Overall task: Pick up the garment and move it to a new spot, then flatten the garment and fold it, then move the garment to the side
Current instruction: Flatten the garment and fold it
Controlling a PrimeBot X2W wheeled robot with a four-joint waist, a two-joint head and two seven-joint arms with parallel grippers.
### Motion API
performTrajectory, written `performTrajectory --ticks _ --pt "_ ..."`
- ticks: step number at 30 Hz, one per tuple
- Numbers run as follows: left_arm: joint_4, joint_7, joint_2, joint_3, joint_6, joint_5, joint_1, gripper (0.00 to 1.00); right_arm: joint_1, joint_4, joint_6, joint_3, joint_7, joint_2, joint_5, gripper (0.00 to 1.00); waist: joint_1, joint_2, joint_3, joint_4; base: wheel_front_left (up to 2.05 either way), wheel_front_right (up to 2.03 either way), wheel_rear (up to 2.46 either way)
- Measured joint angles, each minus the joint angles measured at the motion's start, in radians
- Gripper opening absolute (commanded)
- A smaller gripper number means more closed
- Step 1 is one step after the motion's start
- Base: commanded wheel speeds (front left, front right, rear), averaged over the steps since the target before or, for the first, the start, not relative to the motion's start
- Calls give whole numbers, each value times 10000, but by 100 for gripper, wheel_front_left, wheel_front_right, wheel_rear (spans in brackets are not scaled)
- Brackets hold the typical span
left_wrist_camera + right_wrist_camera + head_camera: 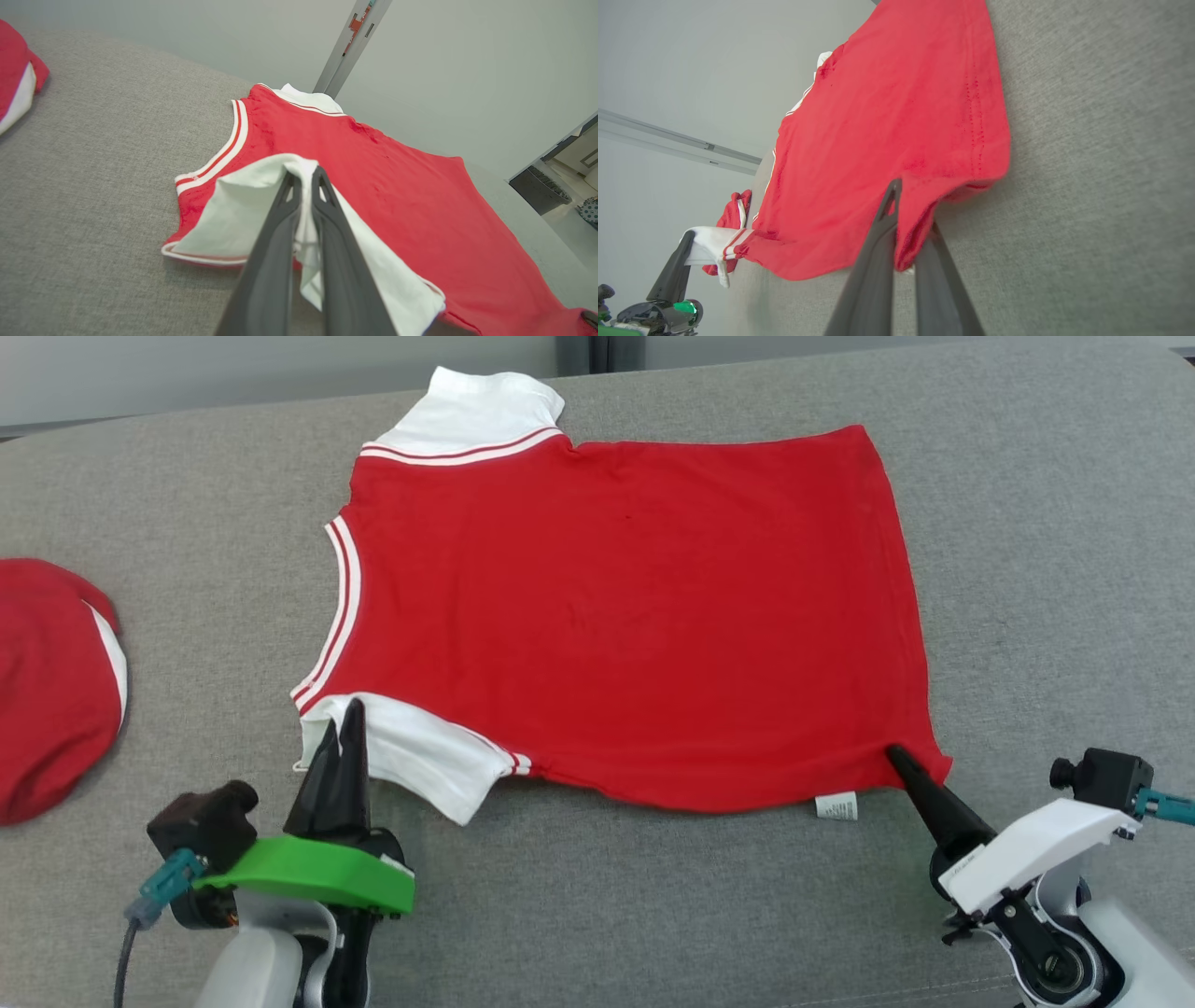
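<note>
Fabric in plain grey covers the worktop (1027, 569) across the head view. A red shirt with white stripe-trimmed sleeves (625, 616) lies spread at the centre of the frame, neckline towards the left. A second red-and-white cloth (51, 691) sits bunched at the left edge, well apart. The left hand (350, 711), lower left, pinches the near white sleeve (420, 756). The right hand (894, 753), lower right, pinches the shirt's red hem corner. A small white label (836, 805) pokes out beside it.
</note>
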Motion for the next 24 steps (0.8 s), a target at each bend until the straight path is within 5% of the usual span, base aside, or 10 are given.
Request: performTrajectory --ticks 15,16,17,18,20,21,24 --pt "2466 374 435 -113 -374 174 -3079 0 -2517 1716 0 -278 681 717 56 0 0 0 779 -158 0 0 0" --pt "2646 332 435 -117 -393 174 -3214 0 -2647 1866 0 -286 654 756 17 14 0 0 828 -156 0 0 0" --pt "2901 297 437 -132 -416 192 -3387 0 -2812 2044 0 -291 571 805 -33 49 0 0 886 -153 0 0 0" --pt "3149 290 435 -159 -428 205 -3539 0 -2969 2199 0 -274 541 840 -88 100 0 0 934 -148 0 0 0" --pt "3522 117 430 -196 -466 255 -3758 91 -3202 2357 0 -180 401 895 -263 100 0 0 1001 -136 0 0 0" --pt "3720 25 428 -221 -483 337 -3878 100 -3300 2382 0 -146 290 951 -276 100 0 0 1015 -126 0 0 0" --pt "4100 -259 389 -207 -518 408 -4029 100 -3469 2382 0 125 -119 876 -704 100 0 0 953 -123 0 0 0"
